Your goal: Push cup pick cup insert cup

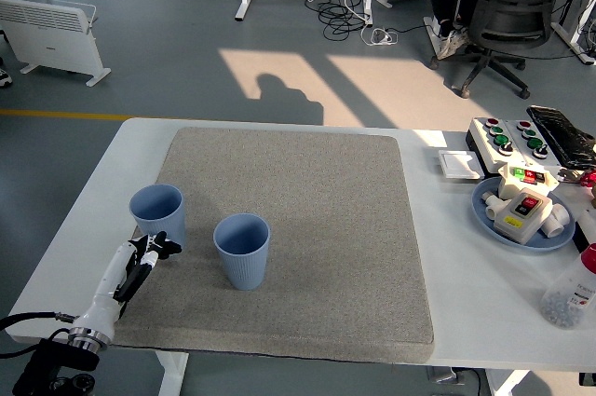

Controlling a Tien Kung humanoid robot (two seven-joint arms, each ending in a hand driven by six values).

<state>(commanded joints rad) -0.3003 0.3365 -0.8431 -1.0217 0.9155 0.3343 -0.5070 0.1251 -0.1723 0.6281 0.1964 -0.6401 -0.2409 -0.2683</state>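
On your white counter [74, 228] a grey mat [307, 228] carries two blue cups near the left edge, both upright and apart. The left cup [156, 213] sits at the mat's left border; the right cup [242, 250] stands just beside it. Your left robot hand [147, 252] (fingers curled together, holding nothing) touches the left cup's base. Pushing looks barely begun; picking and inserting remain.
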